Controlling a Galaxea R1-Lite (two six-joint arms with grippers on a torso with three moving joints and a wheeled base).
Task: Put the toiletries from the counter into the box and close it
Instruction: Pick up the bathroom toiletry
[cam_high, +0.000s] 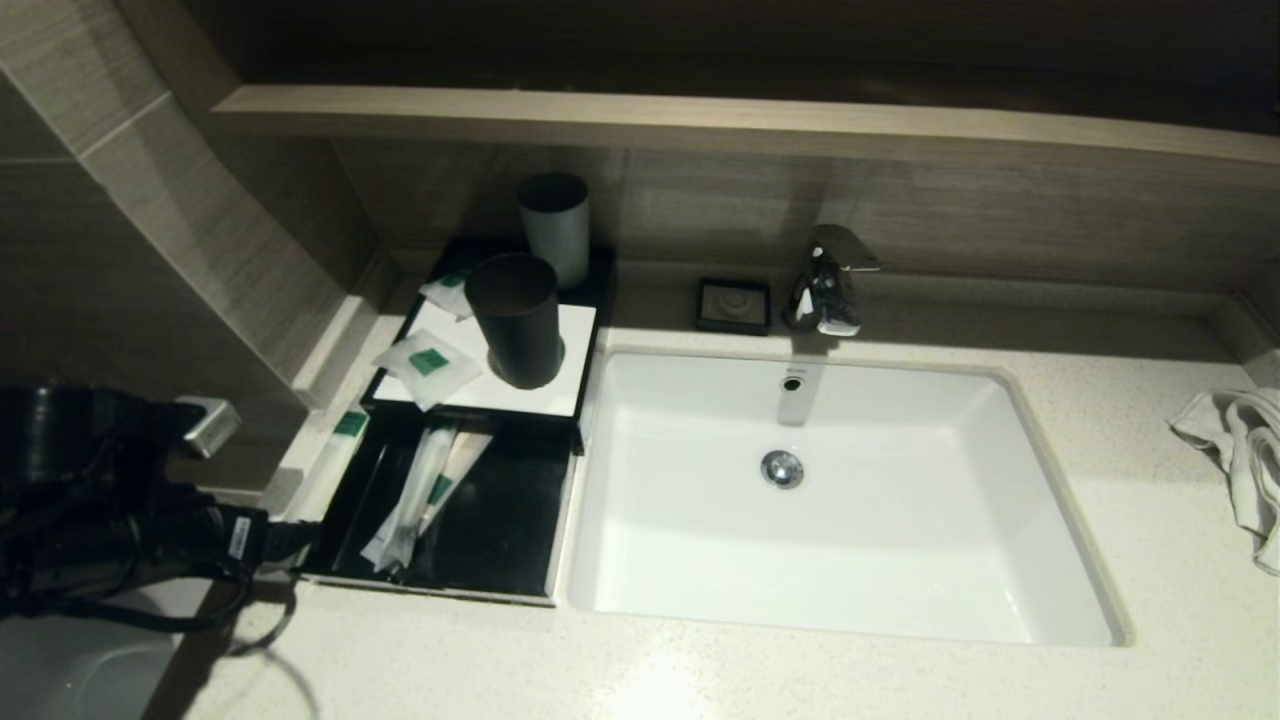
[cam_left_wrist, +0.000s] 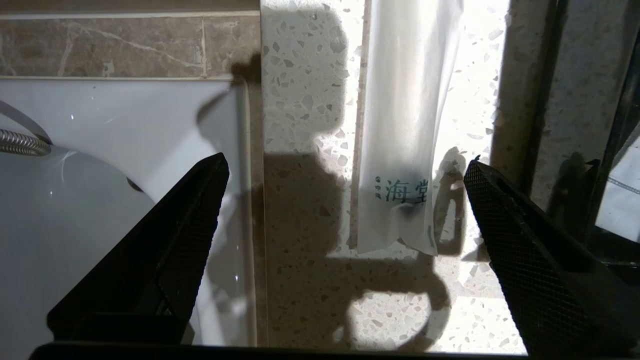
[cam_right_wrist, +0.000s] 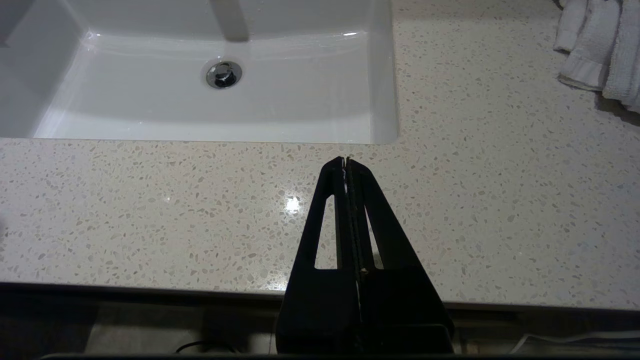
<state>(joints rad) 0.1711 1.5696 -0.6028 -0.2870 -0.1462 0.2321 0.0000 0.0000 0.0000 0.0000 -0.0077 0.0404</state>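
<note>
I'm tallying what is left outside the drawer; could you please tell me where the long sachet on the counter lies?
In the head view the long sachet lies on the counter just left of the box's open drawer, near the left gripper.

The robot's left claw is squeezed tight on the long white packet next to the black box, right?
Not quite. The left gripper is wide open, its fingers apart on either side of the long white packet, which lies loose on the counter beside the black box. The left wrist view shows it.
</note>
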